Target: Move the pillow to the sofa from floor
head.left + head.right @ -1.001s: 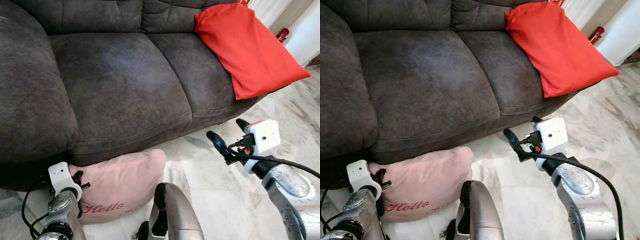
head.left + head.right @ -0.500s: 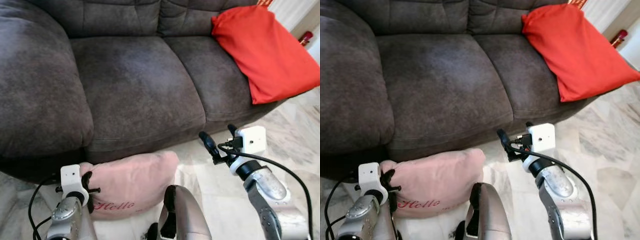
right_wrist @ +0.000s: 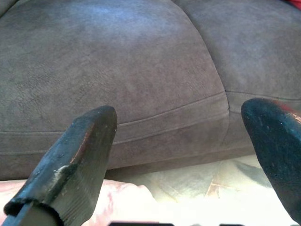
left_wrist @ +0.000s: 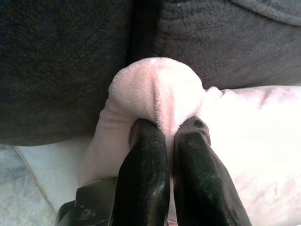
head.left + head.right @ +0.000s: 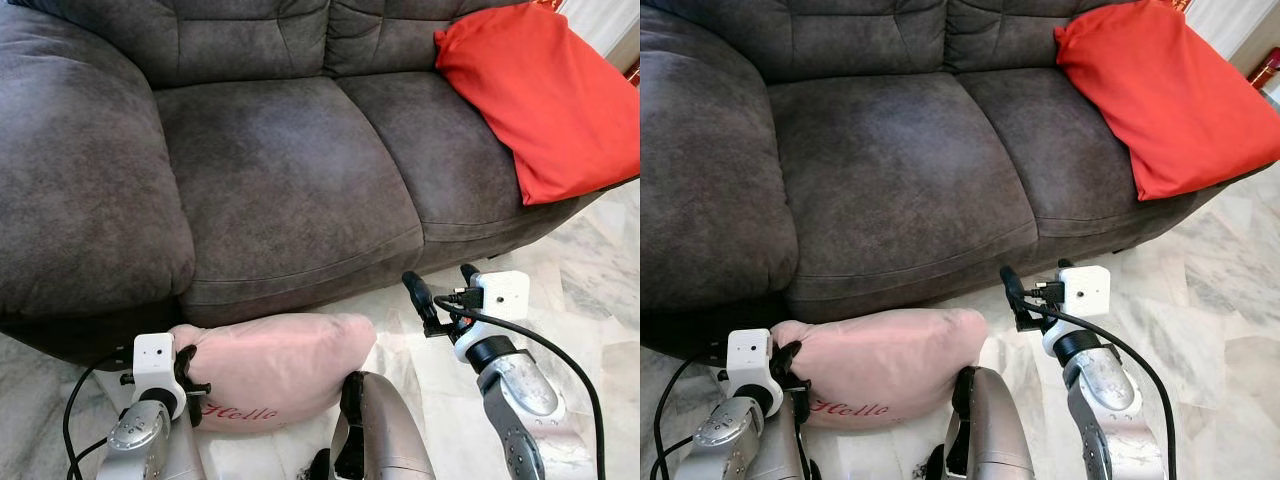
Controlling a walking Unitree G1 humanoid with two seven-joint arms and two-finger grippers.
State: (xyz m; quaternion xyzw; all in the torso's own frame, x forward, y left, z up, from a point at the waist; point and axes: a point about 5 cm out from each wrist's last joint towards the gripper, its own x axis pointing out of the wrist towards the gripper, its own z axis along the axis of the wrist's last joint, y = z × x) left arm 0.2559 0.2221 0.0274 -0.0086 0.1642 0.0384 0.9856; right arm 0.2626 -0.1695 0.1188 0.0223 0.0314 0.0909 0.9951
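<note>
So the left gripper has pinched a corner of the pink pillow, right gripper spread wide; lifting onto the sofa not done.

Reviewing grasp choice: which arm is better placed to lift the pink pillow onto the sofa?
Left. Its tool is pinched on a corner of the pink pillow; the right tool hangs open and apart, near the sofa front.
</note>
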